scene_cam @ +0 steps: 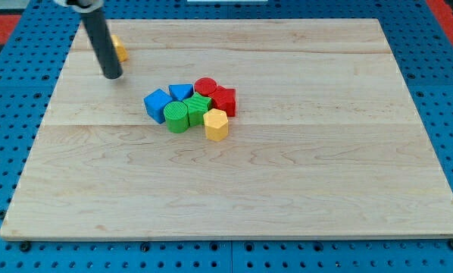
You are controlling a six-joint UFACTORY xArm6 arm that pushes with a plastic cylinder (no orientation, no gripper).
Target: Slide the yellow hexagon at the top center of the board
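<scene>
Yellow hexagon [216, 124]: squat six-sided block, flat face up, no marked long axis; sits near the board's [325, 189] centre, at the bottom-right of a tight cluster, touching the green block [199, 108]. Cluster also holds a green cylinder [178, 117], blue cube [157, 105], blue triangle [181, 92], red cylinder [205, 86] and red block [224, 100]; bare wood lies toward the right and bottom edges. My tip [113, 75]: bare rod holding nothing, near the top-left corner, well apart from the cluster, beside another yellow block [120, 49].
</scene>
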